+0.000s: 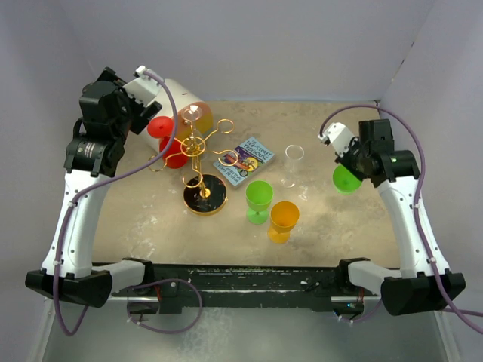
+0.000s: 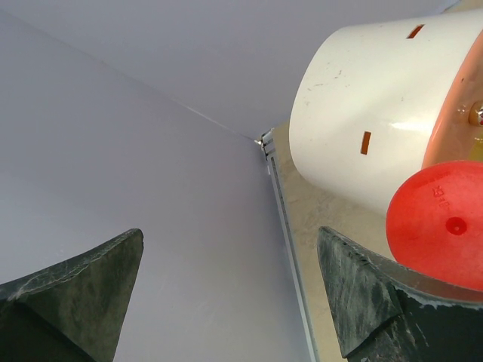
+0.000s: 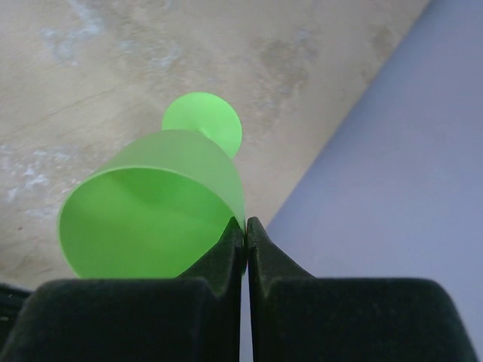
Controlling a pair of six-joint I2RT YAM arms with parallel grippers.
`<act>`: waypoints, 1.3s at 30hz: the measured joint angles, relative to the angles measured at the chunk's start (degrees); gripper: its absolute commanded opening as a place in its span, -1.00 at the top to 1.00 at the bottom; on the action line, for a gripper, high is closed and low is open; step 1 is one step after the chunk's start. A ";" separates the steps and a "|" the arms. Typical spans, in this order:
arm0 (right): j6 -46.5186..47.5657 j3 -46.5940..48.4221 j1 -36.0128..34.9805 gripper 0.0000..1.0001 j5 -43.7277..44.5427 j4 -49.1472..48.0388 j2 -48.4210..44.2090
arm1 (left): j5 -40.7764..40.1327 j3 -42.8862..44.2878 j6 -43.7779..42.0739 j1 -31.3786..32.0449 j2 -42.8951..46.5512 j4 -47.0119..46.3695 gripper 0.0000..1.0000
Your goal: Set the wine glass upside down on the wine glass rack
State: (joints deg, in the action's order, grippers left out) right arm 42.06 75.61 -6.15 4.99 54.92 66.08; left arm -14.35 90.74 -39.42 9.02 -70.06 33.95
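Note:
The gold wire wine glass rack (image 1: 201, 151) stands left of centre on its round black base (image 1: 205, 197). A red wine glass (image 1: 172, 151) hangs upside down on its left arm, foot up (image 2: 441, 222). My left gripper (image 1: 149, 119) is open and empty, just left of that red foot. My right gripper (image 3: 246, 223) is shut on the rim of a light green wine glass (image 3: 155, 211) and holds it tilted above the table's right side, where it also shows in the top view (image 1: 346, 179).
A big white cylinder (image 1: 185, 102) lies behind the rack, also seen in the left wrist view (image 2: 362, 105). A green glass (image 1: 258, 200), an orange glass (image 1: 284, 219) and a clear glass (image 1: 293, 162) stand mid-table. A small book (image 1: 249, 161) lies beside the rack. Walls enclose the table.

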 measured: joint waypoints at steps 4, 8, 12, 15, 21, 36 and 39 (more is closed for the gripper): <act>-0.74 3.41 0.63 1.00 3.65 -3.39 2.21 | 0.44 0.00 0.04 0.00 0.20 0.02 -0.98; -2.12 6.62 0.66 1.00 6.99 -7.48 5.33 | 0.90 0.00 0.94 0.00 0.22 0.04 -0.99; -3.87 9.11 0.68 1.00 10.58 -12.00 7.78 | 1.53 0.15 1.64 0.00 0.22 0.24 -0.98; -5.03 10.82 0.66 1.00 13.16 -15.76 8.94 | 2.54 1.22 3.13 -0.04 0.22 1.31 -0.98; -8.48 14.88 0.63 1.00 14.80 -21.33 9.51 | 8.00 6.84 7.72 -1.03 0.22 3.37 -0.98; -24.63 25.59 -1.95 1.00 -9.29 -29.18 8.66 | 28.39 16.57 23.63 -2.62 -2.14 5.01 -0.99; -27.80 27.87 -2.16 1.00 -14.51 -29.20 9.20 | 32.15 17.46 26.38 -2.62 -3.58 4.92 -0.99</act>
State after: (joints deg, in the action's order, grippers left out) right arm 14.26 103.48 -8.32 -9.52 25.71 75.29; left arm 17.80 108.20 -13.04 6.39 -73.65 38.87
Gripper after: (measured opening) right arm 0.009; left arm 0.991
